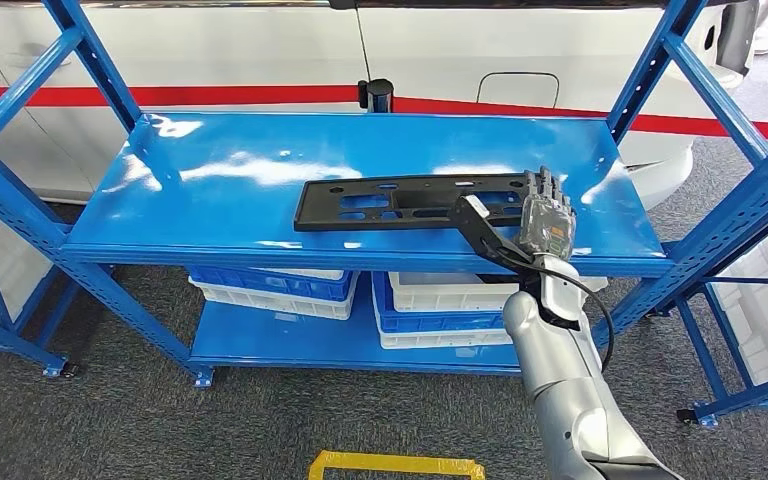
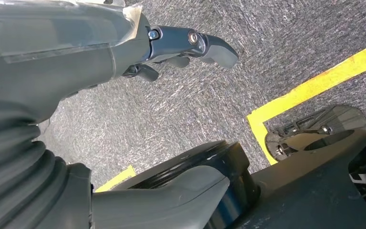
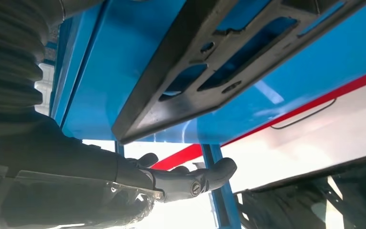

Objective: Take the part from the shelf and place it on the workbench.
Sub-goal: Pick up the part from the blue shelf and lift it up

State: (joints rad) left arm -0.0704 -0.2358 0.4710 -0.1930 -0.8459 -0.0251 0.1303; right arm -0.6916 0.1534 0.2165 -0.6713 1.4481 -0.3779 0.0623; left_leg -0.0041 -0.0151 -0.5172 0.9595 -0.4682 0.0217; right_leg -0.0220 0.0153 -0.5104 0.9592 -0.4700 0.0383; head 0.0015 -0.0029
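Note:
The part (image 1: 400, 200) is a flat black plate with cut-outs, lying lengthwise on the blue shelf board (image 1: 210, 190). My right hand (image 1: 535, 220) is at the part's right end, fingers stretched over that end and the black wrist camera bracket sticking out over its front edge. In the right wrist view the part (image 3: 228, 62) lies close by the hand (image 3: 171, 179), with a gap between the thumb and the plate; no grip shows. My left hand (image 2: 181, 47) hangs over the grey carpet and holds nothing.
Blue shelf uprights (image 1: 695, 95) stand at both ends of the board. Blue and white bins (image 1: 280, 290) sit on the lower board. A white car with a red stripe (image 1: 260, 95) is behind the shelf. Yellow tape (image 1: 395, 463) marks the carpet in front.

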